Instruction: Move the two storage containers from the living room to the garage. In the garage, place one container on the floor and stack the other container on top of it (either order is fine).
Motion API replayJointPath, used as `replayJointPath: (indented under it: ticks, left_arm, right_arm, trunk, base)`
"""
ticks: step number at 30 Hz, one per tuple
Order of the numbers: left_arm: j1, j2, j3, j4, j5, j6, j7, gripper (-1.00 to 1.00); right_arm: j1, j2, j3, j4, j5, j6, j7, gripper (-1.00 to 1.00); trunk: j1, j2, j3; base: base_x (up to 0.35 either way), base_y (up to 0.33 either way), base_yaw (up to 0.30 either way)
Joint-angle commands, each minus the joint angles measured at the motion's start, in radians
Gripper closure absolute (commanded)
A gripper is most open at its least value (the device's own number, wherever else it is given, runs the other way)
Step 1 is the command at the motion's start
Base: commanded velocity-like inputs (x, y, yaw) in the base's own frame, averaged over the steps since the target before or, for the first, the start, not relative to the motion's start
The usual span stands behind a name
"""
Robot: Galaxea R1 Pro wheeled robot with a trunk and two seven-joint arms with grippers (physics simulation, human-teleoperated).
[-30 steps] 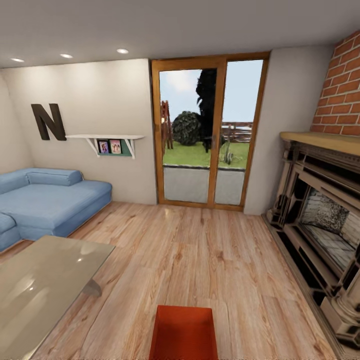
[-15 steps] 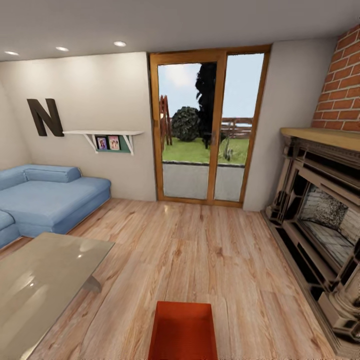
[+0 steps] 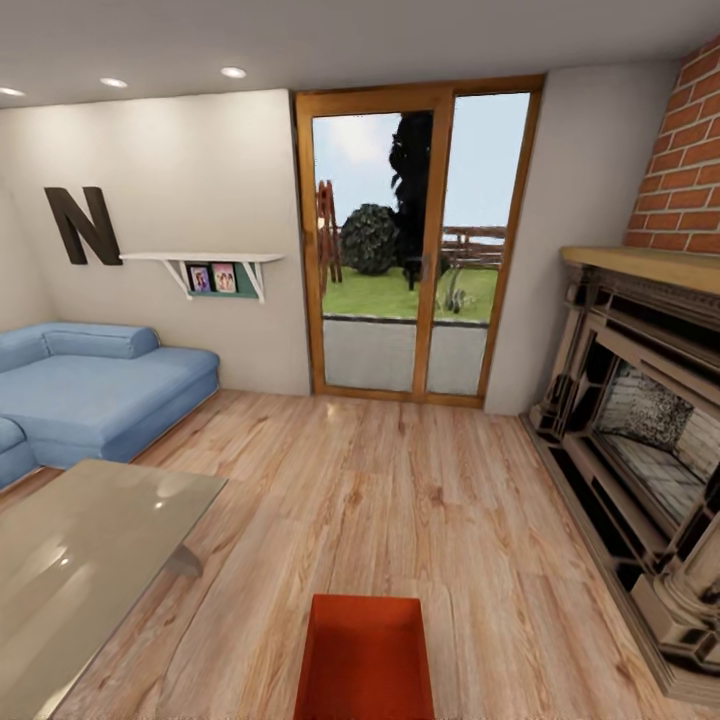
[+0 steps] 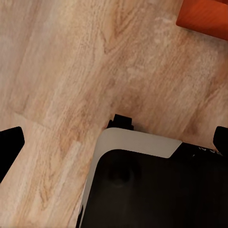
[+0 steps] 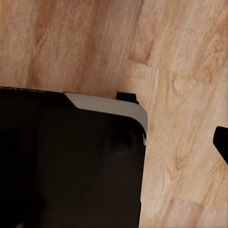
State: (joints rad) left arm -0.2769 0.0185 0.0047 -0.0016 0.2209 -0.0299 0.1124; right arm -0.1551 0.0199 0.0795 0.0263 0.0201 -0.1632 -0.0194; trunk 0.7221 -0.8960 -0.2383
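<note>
One red-orange storage container (image 3: 365,655), open-topped, rests on the light wood-plank floor (image 3: 400,500) of the living room, at the bottom centre of the head view. A corner of the container (image 4: 206,16) shows in the left wrist view, apart from my left gripper (image 4: 115,142). That gripper is open and empty, its black fingertips (image 4: 9,142) wide apart above the floor and my dark base. My right gripper (image 5: 116,142) hangs over bare planks, with one fingertip (image 5: 222,142) at the frame's edge. It holds nothing. The second container is out of view.
A glass coffee table (image 3: 80,570) stands at the near left with a blue corner sofa (image 3: 90,390) behind it. The brick fireplace (image 3: 640,440) lines the right side. A wood-framed glass door (image 3: 415,250) is straight ahead.
The whole head view has shifted: the door and walls look slightly larger and higher, so the camera has moved. Nothing in the room has moved.
</note>
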Motion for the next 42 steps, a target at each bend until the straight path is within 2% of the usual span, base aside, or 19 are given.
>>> replayJointPath:
  ticks: [1, 24, 42]
  left_arm:
    - [-0.001, 0.0, 0.0, 0.001, 0.006, -0.003, 0.001, -1.0]
    - [-0.001, 0.0, 0.0, 0.0, 0.006, -0.003, 0.001, -1.0]
    - [-0.001, -0.002, 0.0, 0.0, 0.006, -0.004, 0.001, -1.0]
  right_arm:
    - [-0.001, 0.0, 0.007, 0.003, 0.002, -0.005, -0.002, -1.0]
    - [-0.001, 0.001, 0.011, 0.003, 0.004, -0.005, -0.001, -1.0]
    - [-0.001, 0.004, 0.012, 0.003, 0.004, -0.004, -0.001, -1.0]
  trunk:
    - [0.0, -0.001, -0.003]
    - [0.0, -0.001, -0.04]
    - [0.0, -0.001, -0.069]
  base:
    - [0.0, 0.0, 0.0]
    - [0.0, 0.0, -0.001]
    - [0.0, 0.0, -0.084]
